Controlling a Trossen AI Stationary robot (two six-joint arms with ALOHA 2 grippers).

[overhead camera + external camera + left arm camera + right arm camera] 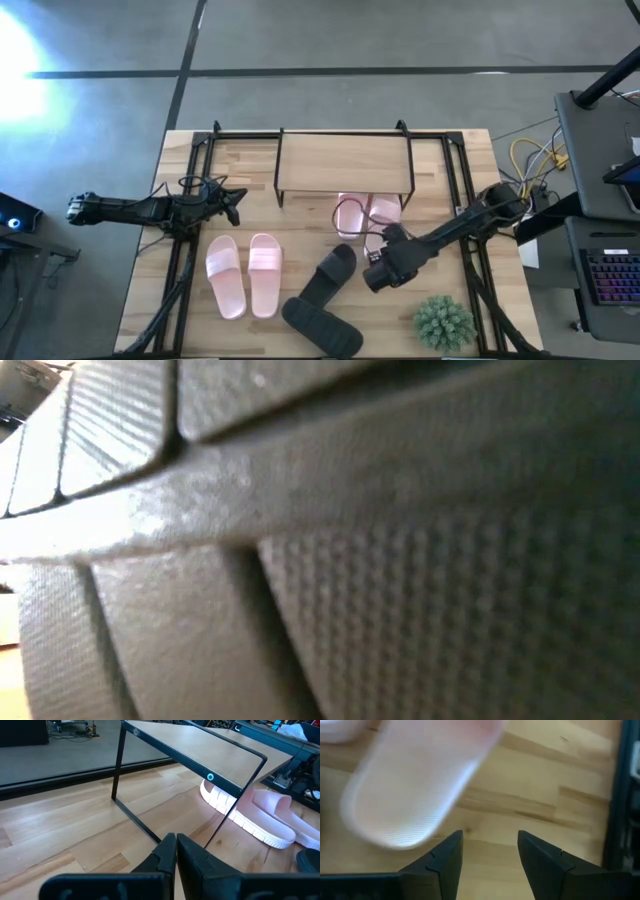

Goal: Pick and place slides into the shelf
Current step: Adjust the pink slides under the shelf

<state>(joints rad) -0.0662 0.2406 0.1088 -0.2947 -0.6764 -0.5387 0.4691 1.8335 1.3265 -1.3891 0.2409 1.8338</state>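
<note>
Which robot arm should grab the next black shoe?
Probably the right. Its open claw sits just to the right of the nearest black shoe, by the pink pair under the shelf. The left claw is shut and waits farther off, beside the shelf's left end.

the low view is filled by one dark bumpy thing, too close to tell what it is. just past the right claw, a blurry pink slide is cut off by the edge.
</note>
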